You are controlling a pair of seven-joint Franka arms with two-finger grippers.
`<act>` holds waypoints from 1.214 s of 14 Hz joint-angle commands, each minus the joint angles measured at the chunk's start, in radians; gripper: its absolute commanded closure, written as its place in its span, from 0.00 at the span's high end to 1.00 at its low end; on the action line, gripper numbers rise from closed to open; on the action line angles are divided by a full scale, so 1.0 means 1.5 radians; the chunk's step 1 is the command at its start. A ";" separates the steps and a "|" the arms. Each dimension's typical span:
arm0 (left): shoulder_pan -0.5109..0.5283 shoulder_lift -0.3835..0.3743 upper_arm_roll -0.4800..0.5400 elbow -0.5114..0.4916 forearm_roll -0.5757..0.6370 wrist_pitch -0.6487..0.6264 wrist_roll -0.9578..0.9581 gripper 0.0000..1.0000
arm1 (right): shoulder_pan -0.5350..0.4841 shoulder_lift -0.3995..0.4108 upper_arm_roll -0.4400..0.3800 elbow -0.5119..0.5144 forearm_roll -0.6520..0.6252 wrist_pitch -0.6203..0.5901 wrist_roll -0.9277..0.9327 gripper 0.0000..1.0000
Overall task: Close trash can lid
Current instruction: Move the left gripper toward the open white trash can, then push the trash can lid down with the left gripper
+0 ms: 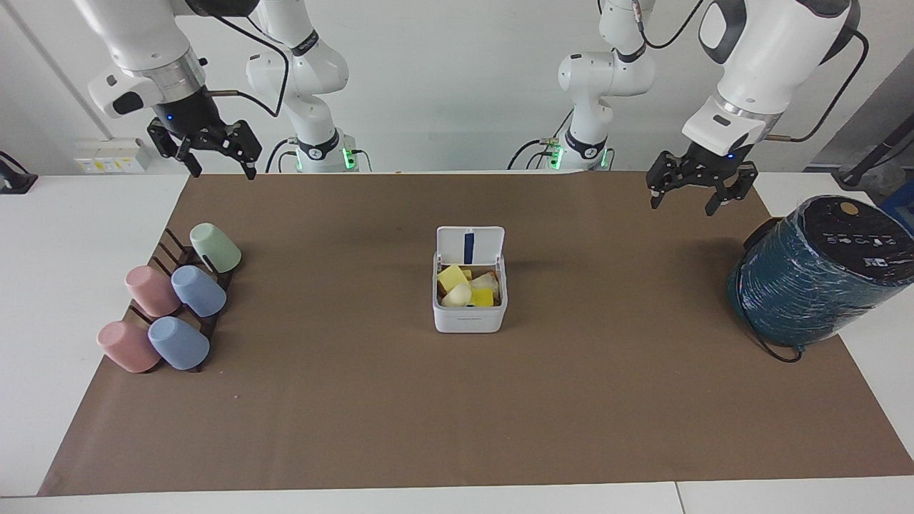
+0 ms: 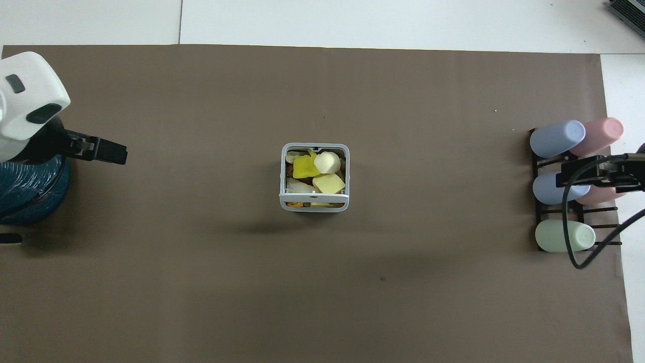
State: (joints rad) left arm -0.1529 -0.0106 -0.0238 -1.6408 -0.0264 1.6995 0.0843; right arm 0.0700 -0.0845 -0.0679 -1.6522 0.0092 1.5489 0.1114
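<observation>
Facing view: you've got the trash can at the middle of the tabletop, on the brown mat, w/ the lid standing up at the can's robot-side edge, blue strip showing. Yellow scraps fill the can. Your left gripper hangs in the air over the mat near the tabletop's robot-side edge, jaws apart, holding nothing. The teal roll sits at the left arm's end. Your right gripper is up over the corner at the right arm's end, jaws spread, holding nothing.

Overhead view: the can is mid-tabletop, lid edge-on. The right gripper is over the cup rack; the left gripper is beside the roll.
</observation>
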 commanded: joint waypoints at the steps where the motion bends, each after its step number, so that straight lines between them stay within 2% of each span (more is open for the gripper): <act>1: -0.074 -0.046 0.008 -0.079 0.007 0.048 -0.056 1.00 | -0.011 0.018 0.003 0.028 0.003 -0.023 -0.014 1.00; 4: -0.167 -0.059 0.008 -0.124 0.008 0.095 -0.168 1.00 | -0.001 0.015 0.003 0.023 -0.001 -0.025 -0.014 1.00; 7: -0.251 -0.057 0.007 -0.138 0.008 0.122 -0.256 1.00 | -0.003 0.014 0.002 0.019 -0.007 -0.025 -0.015 1.00; 8: -0.276 -0.057 0.007 -0.148 0.008 0.139 -0.290 0.96 | -0.003 0.013 0.002 0.019 -0.007 -0.025 -0.015 1.00; 10: -0.324 -0.058 0.005 -0.174 0.007 0.197 -0.344 0.72 | -0.005 0.012 0.002 0.017 -0.007 -0.025 -0.014 1.00; 14: -0.374 -0.025 0.005 -0.199 0.007 0.278 -0.404 0.10 | -0.002 0.011 0.003 0.013 -0.007 -0.022 -0.012 1.00; 15: -0.374 -0.018 0.005 -0.200 0.007 0.300 -0.409 0.02 | -0.001 0.011 0.003 0.013 -0.006 -0.022 -0.012 1.00; 17: -0.372 -0.003 0.005 -0.200 0.007 0.336 -0.408 0.02 | 0.000 0.010 0.003 0.010 -0.007 -0.022 -0.012 1.00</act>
State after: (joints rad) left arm -0.6996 -0.0251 -0.0331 -1.9258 -0.0265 2.1440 -0.5114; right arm 0.0724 -0.0635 -0.0660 -1.6351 0.0092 1.5304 0.1114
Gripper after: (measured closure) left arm 0.833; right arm 0.000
